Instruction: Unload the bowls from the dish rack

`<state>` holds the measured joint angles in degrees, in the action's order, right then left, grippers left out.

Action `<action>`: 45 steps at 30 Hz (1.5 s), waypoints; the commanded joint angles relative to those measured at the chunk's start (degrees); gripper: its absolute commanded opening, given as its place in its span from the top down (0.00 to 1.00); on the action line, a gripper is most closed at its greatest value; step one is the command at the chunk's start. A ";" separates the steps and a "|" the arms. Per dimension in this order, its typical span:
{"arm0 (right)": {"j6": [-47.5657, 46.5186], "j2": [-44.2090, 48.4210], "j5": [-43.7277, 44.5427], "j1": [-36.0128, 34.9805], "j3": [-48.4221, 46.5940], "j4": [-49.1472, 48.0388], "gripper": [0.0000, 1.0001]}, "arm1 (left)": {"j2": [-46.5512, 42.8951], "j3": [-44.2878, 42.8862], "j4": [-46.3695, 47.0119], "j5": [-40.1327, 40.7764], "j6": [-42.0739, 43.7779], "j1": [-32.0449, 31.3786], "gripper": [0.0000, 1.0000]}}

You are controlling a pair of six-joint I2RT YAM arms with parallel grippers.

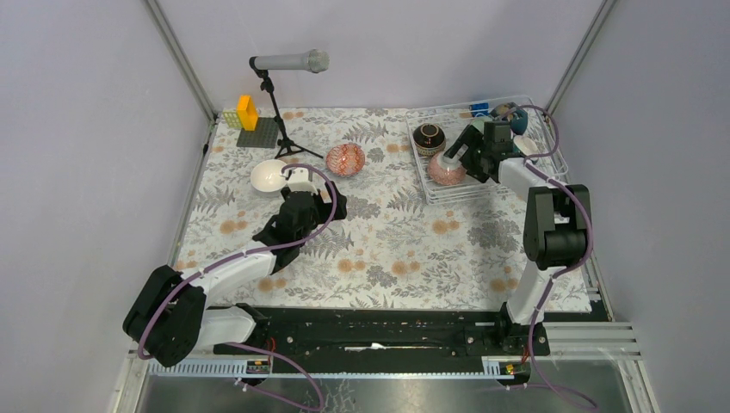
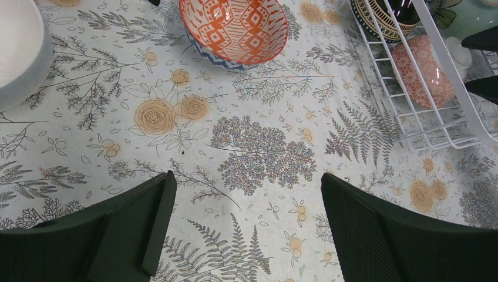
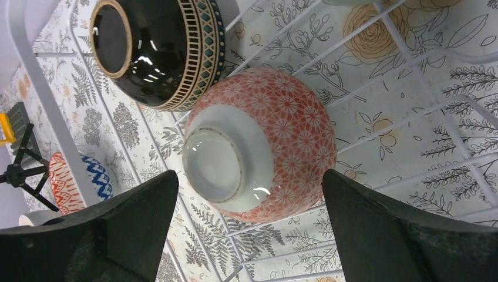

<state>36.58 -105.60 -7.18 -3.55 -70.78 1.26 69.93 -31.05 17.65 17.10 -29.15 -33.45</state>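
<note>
The white wire dish rack (image 1: 542, 163) stands at the back right. In it lie a dark brown bowl (image 1: 429, 138), an upside-down pink floral bowl (image 1: 448, 172) and a teal bowl (image 1: 519, 120). My right gripper (image 1: 467, 153) is open just above the pink bowl (image 3: 264, 147), one finger on each side and not touching it; the dark bowl (image 3: 155, 50) lies beside it. A white bowl (image 1: 269, 175) and an orange patterned bowl (image 1: 345, 158) sit on the tablecloth. My left gripper (image 1: 331, 202) is open and empty over the cloth near the orange bowl (image 2: 235, 29).
A microphone on a black tripod (image 1: 288, 62) stands at the back left. Beside it is a grey baseplate with yellow and green blocks (image 1: 248, 116). A small blue item (image 1: 479, 109) sits at the rack's far edge. Grey walls close in both sides.
</note>
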 commanded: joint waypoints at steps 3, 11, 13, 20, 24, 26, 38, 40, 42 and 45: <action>1.27 -0.58 1.86 0.63 0.66 -2.79 0.01 | -0.87 -1.19 2.46 -0.64 0.92 -0.12 0.01; 1.06 -4.11 0.71 0.78 -1.69 -1.70 0.00 | -0.61 -1.27 2.48 -0.84 0.78 -0.10 0.01; 0.89 -5.12 0.31 0.76 -2.11 -1.70 0.00 | -0.59 -1.27 2.48 -0.75 0.88 -0.10 0.01; 0.93 -8.04 -1.09 0.74 -3.13 -0.22 0.00 | -0.57 -1.31 2.39 -0.71 0.90 -0.12 0.01; 1.11 -9.01 -1.55 0.81 -3.17 -0.38 0.00 | -0.65 -1.29 2.31 -0.50 0.95 -0.11 0.01; 1.29 -9.45 -1.89 0.83 -3.22 -0.37 0.00 | -0.72 -1.29 2.30 -0.46 0.94 -0.08 0.01; 5.77 -10.20 -6.19 1.36 -0.44 -5.69 0.01 | -0.94 -1.20 2.24 -0.27 1.08 -0.08 0.01; 5.71 -8.56 -5.05 1.40 0.41 -6.25 0.06 | -1.02 -1.21 2.21 -0.18 1.02 -0.12 0.01; 5.13 -6.88 -3.78 1.40 0.84 -6.32 0.11 | -1.12 -1.21 2.26 -0.33 1.07 -0.07 0.01; 4.09 -3.82 -2.44 1.42 1.40 -6.13 0.20 | -1.16 -1.29 2.21 -0.47 1.03 -0.11 0.01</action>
<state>43.48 -113.51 -13.96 -2.07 -71.37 -8.25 69.93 -31.05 17.63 17.10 -28.77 -33.45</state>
